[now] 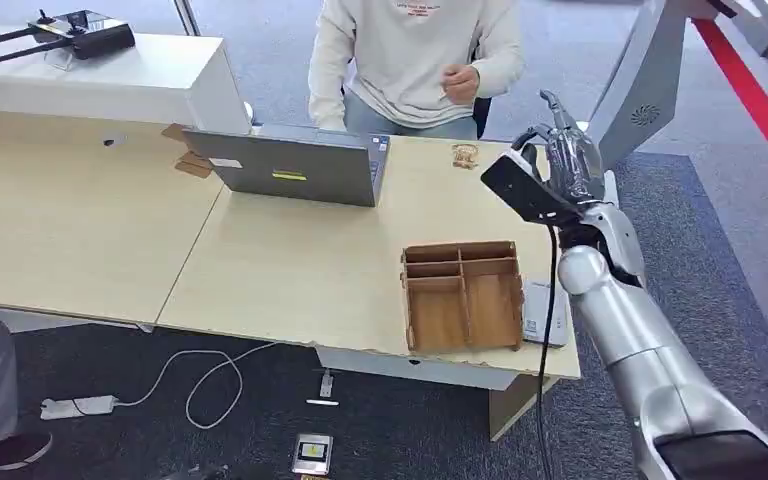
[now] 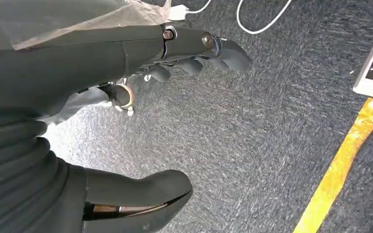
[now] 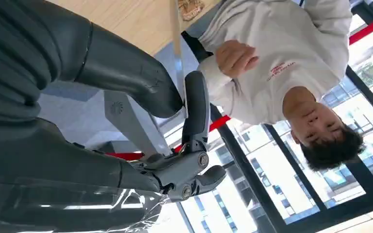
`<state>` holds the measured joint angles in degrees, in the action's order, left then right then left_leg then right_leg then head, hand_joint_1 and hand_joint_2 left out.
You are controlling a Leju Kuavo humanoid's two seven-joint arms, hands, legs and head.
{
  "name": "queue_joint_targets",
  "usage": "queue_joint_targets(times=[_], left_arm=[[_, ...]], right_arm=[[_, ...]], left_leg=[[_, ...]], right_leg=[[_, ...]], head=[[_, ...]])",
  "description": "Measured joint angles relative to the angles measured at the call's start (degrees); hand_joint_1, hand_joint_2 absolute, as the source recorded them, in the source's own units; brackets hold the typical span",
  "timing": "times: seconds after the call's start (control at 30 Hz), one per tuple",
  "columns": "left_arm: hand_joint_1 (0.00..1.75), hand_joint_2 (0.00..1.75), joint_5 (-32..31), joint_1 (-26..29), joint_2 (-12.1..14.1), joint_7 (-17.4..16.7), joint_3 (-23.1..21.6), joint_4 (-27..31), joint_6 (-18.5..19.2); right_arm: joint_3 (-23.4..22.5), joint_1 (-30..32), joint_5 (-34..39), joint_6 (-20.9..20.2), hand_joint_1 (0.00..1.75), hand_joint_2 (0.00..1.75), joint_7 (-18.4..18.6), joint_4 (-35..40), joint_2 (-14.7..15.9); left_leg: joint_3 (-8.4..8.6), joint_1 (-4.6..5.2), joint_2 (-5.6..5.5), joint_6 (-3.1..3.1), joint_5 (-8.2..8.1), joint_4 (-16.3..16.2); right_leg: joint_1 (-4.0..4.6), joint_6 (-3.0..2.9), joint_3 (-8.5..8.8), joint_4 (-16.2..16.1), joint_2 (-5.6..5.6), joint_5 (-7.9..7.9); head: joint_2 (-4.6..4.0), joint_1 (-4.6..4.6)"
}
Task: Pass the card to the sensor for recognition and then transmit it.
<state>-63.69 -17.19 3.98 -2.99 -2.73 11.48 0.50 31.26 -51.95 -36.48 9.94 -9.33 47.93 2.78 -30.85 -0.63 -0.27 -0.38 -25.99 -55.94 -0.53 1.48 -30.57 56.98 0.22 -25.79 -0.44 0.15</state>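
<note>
My right hand (image 1: 570, 160) is raised over the table's far right corner, reaching towards a seated person (image 1: 410, 50) in a white sweatshirt. In the right wrist view the thumb and a dark finger (image 3: 196, 107) pinch a thin pale card (image 3: 178, 63), seen edge-on. The person's hand (image 3: 235, 56) is curled near the chest, apart from the card. A flat grey sensor (image 1: 545, 312) lies on the table's near right edge, below my forearm. My left hand (image 2: 175, 73) hangs over the carpet, fingers apart and holding nothing.
A wooden compartment box (image 1: 462, 295) stands beside the sensor. A grey laptop (image 1: 295, 168) sits in front of the person, and a small wooden piece (image 1: 465, 155) lies near my hand. On the floor are a power strip (image 1: 80, 406) with its cable and a small device (image 1: 312, 453).
</note>
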Motion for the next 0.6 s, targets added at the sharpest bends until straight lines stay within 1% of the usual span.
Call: queue_joint_targets(times=[0.2,0.23,0.33,0.6], left_arm=[[0.00,1.75,-0.83,0.07,-0.33,0.02,0.00,0.00,0.02],[0.00,1.75,-1.33,-0.09,-0.48,0.11,0.00,0.02,0.17],[0.00,1.75,-1.64,-0.49,-0.72,0.13,-0.02,0.02,0.55],[0.00,1.75,-2.21,-1.07,-1.18,0.20,-0.13,0.02,0.85]], right_arm=[[-0.33,1.00,-0.90,-0.07,1.75,1.75,0.26,1.31,-0.26],[-0.15,0.63,-1.83,0.20,1.75,1.75,-1.57,0.31,-1.59],[0.11,-0.63,-2.86,0.79,1.75,1.75,-2.86,-2.36,-3.54],[0.83,-2.99,-4.11,1.68,1.75,1.75,-4.06,-9.02,-7.76]], left_leg=[[-0.01,0.01,-0.01,0.00,0.00,0.00],[-0.02,0.00,-0.01,0.00,0.00,0.00],[-0.03,-0.02,0.00,0.00,0.01,0.00],[-0.04,-0.04,0.00,0.00,0.00,0.00]], right_leg=[[0.00,0.00,0.01,0.00,0.00,0.00],[0.00,0.00,0.01,0.00,0.00,0.00],[0.01,0.00,0.00,0.01,0.00,0.00],[0.07,0.00,0.00,0.00,0.00,0.00]], head=[[0.00,0.02],[0.00,0.02],[0.00,0.00],[0.00,0.02]])
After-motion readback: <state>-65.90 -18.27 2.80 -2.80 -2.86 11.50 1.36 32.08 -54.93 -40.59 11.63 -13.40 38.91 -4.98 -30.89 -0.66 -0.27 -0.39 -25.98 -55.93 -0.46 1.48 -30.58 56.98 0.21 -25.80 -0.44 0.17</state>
